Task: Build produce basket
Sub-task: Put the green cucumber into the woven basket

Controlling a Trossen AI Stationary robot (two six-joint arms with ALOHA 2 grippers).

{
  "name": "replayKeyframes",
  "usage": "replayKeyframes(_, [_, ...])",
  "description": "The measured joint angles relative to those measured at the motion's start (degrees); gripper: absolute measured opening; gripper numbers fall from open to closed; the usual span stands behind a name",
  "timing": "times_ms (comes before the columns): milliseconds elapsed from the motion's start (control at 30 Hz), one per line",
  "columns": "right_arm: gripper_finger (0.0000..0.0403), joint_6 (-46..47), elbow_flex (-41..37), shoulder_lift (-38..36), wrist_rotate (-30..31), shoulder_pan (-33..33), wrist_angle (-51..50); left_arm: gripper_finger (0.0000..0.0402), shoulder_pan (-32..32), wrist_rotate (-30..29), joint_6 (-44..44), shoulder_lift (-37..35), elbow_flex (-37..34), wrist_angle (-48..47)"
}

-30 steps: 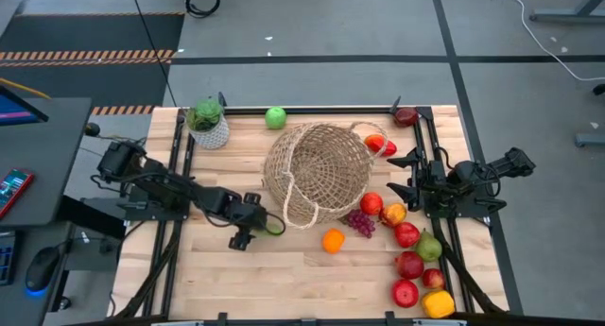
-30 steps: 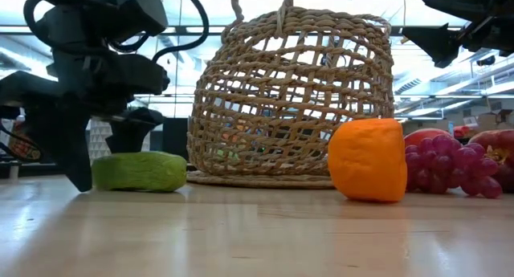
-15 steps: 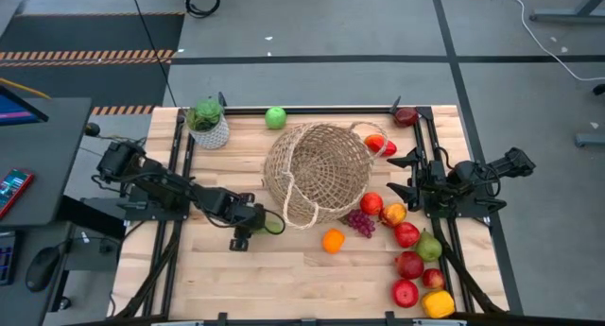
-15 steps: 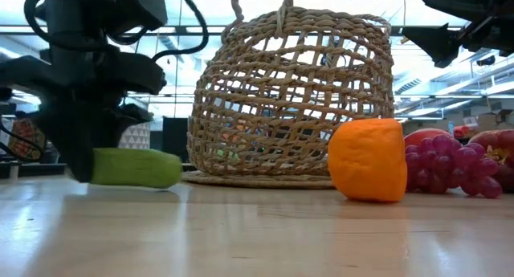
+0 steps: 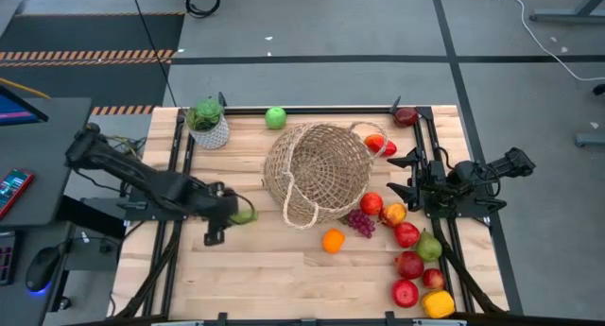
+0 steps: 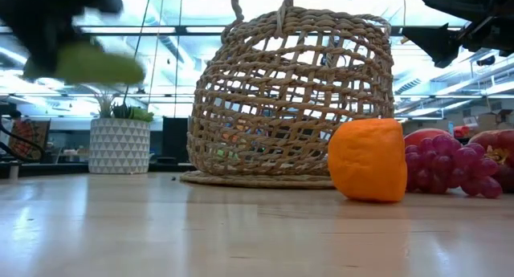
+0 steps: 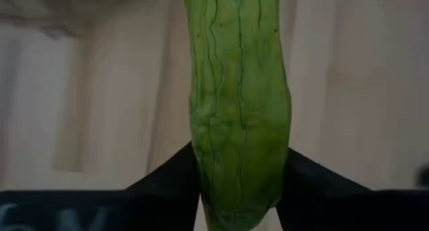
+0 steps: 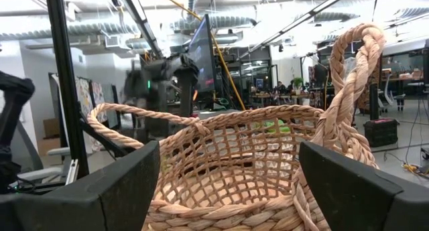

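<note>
The woven basket [image 5: 317,173] stands upright at the table's middle, its flat base [image 6: 257,179] on the wood. My left gripper [image 5: 236,215] hangs to its left, shut on a green cucumber [image 7: 238,104], which shows blurred and high above the table in the low view [image 6: 96,64]. An orange [image 5: 333,240] and purple grapes [image 5: 360,222] rest on the table near the basket. Red apples, a pear and peppers [image 5: 416,260] lie at the right. My right gripper [image 5: 397,175] waits open at the basket's right. My left gripper pinches the cucumber between its two fingers [image 7: 171,181], on its two sides near one end [image 7: 234,197]. The fingers slant down from the table's left side. The cucumber is lifted clear of the table and sticks out past the fingertips.
A white pot with a green plant [image 5: 208,123] stands at the far left, a green apple [image 5: 275,117] at the far edge. Another red fruit [image 5: 406,115] sits at the far right corner. Bare wood [image 5: 255,269] spreads along the near left.
My left gripper has shut on the cucumber where it lay on the table, then risen with it and drawn back toward the table's left edge, rolling as it went. The cucumber is now lifted clear.
</note>
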Motion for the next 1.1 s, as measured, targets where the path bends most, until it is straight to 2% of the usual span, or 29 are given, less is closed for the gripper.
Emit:
replayKeyframes(67, [0.036, 0.0, 0.0, 0.0, 0.0, 0.0, 0.0, 0.0155, 0.1, -4.4, -2.1, -2.9, 3.7, -1.6])
replayKeyframes(200, [0.036, 0.0, 0.0, 0.0, 0.0, 0.0, 0.0, 0.0157, 0.1, -16.9, -2.7, -5.8, 12.4, -1.5])
replayKeyframes(267, [0.036, 0.0, 0.0, 0.0, 0.0, 0.0, 0.0, 0.0157, 0.4, -22.9, -1.2, -5.9, 17.2, -1.2])
replayKeyframes(333, [0.036, 0.0, 0.0, 0.0, 0.0, 0.0, 0.0, 0.0158, 1.3, -25.7, 1.7, -5.8, 21.5, 0.4])
replayKeyframes(600, [0.036, 0.0, 0.0, 0.0, 0.0, 0.0, 0.0, 0.0159, 6.0, -26.2, 17.5, -5.8, 33.8, 16.2])
replayKeyframes(767, [0.036, 0.0, 0.0, 0.0, 0.0, 0.0, 0.0, 0.016, 6.6, -23.9, 27.9, -5.8, 38.9, 26.0])
replayKeyframes(900, [0.036, 0.0, 0.0, 0.0, 0.0, 0.0, 0.0, 0.016, 6.6, -23.6, 31.6, -5.8, 40.3, 29.4])
replayKeyframes(1100, [0.036, 0.0, 0.0, 0.0, 0.0, 0.0, 0.0, 0.016, 6.6, -23.6, 32.5, -5.6, 40.6, 29.8])
